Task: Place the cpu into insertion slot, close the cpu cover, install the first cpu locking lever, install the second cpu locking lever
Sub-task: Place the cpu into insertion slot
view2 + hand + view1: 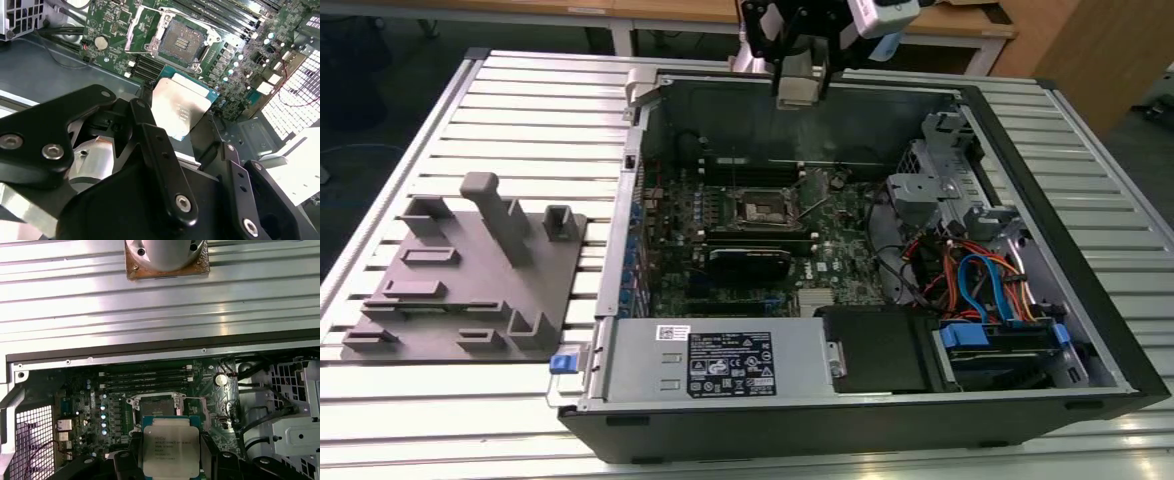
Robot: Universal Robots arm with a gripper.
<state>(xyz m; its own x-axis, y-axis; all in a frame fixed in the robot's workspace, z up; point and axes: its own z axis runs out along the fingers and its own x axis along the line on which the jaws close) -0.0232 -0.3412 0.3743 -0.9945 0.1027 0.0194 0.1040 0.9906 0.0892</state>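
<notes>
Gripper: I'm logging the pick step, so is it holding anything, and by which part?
In the first wrist view, the gripper holds the cpu by two opposite side edges, its metal top showing.

Between the black fingers the cpu is dull silver-grey with a green rim. Beyond the jaws the board is dark green, dotted with pale caps. The table is silver, ribbed in parallel stripes. The cables are blue and orange.
</notes>
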